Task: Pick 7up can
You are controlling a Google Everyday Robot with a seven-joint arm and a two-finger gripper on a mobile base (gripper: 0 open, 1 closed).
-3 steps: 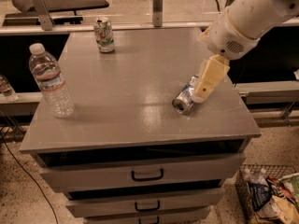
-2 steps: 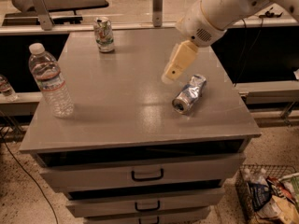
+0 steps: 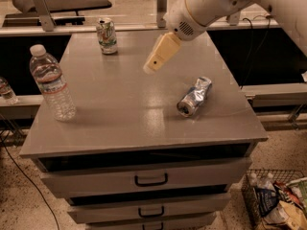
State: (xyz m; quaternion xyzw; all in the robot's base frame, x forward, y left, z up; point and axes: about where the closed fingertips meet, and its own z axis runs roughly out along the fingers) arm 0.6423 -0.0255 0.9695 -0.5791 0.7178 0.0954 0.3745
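The 7up can [image 3: 106, 36] stands upright at the back, left of the middle, of the grey cabinet top [image 3: 120, 104]; it is whitish-silver with green and red marks. My gripper [image 3: 154, 67] hangs above the middle of the top, on a white arm that comes in from the upper right. It is to the right of the can and nearer the front, well apart from it. Nothing shows in the gripper.
A crushed silver can [image 3: 194, 97] lies on its side at the right of the top. A clear plastic water bottle [image 3: 52, 83] stands at the left edge. Drawers [image 3: 151, 180] are below the top. A wire basket of trash [image 3: 278, 200] sits on the floor at the lower right.
My gripper has moved left and toward the back, from above the crushed can to over the middle of the top, nearer the 7up can. The objects have not moved.
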